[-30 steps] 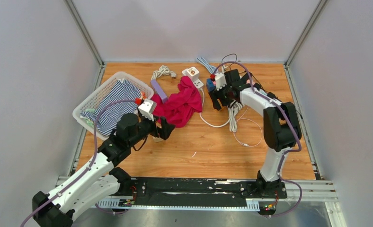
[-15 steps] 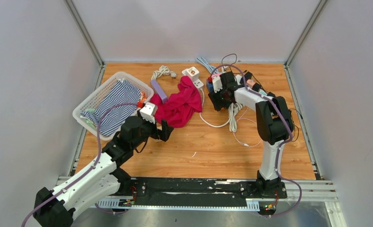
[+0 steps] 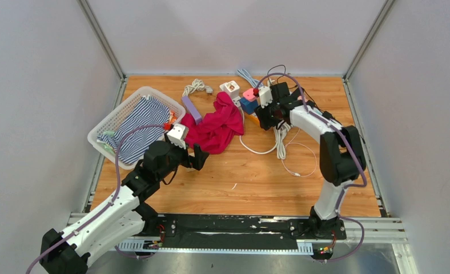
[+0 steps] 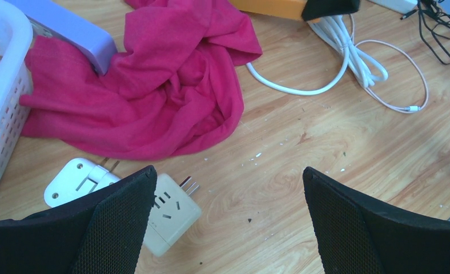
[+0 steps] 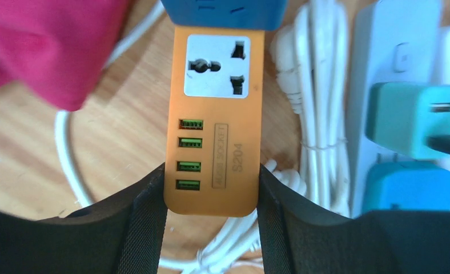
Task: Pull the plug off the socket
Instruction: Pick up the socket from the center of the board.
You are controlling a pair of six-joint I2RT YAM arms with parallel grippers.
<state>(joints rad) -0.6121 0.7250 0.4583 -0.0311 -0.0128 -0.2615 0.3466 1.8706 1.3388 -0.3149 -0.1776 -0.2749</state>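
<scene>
Top cam sits high behind the arm bases, tilted down and fwd, so the whole tabletop (image 3: 257,182) and both arms fit in frame. Left wrist cam looks out past the left tool (image 4: 228,171), low and near the wood, toward the red cloth (image 4: 154,85) and white cable (image 4: 337,63). Right wrist cam is v. close, looking straight down the orange power strip (image 5: 214,114) between the right tool (image 5: 211,182) fingers. Cloth & cable appear in all three views.
</scene>
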